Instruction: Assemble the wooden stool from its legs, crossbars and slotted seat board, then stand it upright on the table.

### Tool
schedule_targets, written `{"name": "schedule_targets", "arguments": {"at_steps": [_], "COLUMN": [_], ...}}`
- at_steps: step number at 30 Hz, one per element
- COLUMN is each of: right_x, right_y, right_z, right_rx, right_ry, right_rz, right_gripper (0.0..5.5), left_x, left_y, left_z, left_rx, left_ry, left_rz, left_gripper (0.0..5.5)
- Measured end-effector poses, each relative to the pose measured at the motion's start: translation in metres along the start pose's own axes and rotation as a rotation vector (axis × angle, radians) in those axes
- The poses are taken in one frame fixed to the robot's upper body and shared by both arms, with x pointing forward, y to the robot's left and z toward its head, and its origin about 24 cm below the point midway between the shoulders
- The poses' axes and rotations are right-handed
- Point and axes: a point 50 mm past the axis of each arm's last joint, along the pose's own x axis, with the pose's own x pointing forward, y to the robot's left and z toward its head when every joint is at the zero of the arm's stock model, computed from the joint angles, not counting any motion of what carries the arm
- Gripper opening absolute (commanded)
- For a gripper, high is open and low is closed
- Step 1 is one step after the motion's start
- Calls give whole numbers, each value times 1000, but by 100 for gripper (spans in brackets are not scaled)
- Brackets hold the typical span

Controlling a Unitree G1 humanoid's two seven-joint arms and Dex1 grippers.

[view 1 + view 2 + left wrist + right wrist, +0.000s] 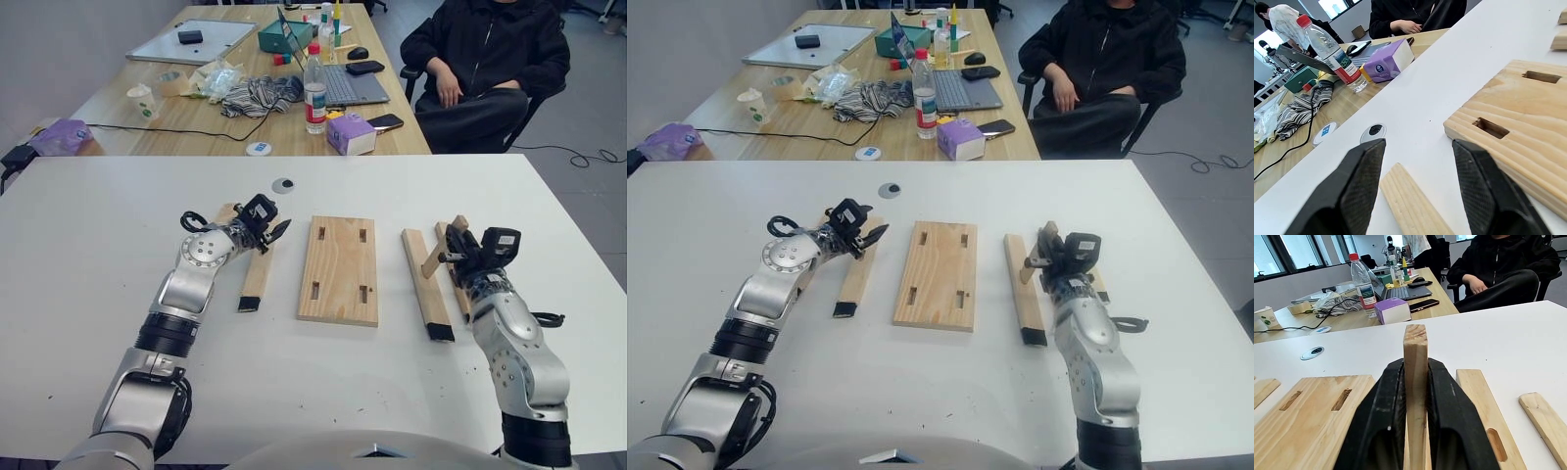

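The slotted seat board [339, 269] lies flat mid-table, slots facing up. To its left lies a wooden leg [258, 274]; my left gripper [271, 231] hovers open over that leg's far end [1410, 200], nothing between its fingers [1364, 181]. A second wooden piece [227, 211] peeks out beside that wrist. Right of the board lies another leg [427, 284] with a slot [1493, 438]. My right gripper [1415, 377] is shut on a thin crossbar [1415, 350], held tilted with its lower end at that leg. One more bar [1542, 423] lies farther right.
A round cable grommet [283, 184] sits in the white table [118, 245] behind the left gripper. Beyond the far edge stands a wooden desk with a bottle [314, 93], a purple tissue box [350, 134] and a laptop [338, 78]; a person sits there.
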Motion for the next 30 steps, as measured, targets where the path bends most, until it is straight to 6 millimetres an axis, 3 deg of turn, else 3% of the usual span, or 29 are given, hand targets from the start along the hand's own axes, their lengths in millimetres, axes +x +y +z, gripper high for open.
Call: {"name": "schedule_targets", "arguments": {"at_steps": [17,22,30], "right_x": [-34,-30,-8], "right_y": [4,-2,-13], "right_z": [-18,-17,-10], "right_rx": [-123,-122,59], "right_ry": [-47,-43,14], "right_rz": [149,139,21], "right_gripper": [39,39,39], "left_x": [0,0,1], "left_y": [1,2,2], "left_z": [-2,-1,-2], "left_rx": [-5,-1,-7], "left_ry": [5,-3,1], "left_rz": [13,20,27], "left_gripper": [249,249,249]}}
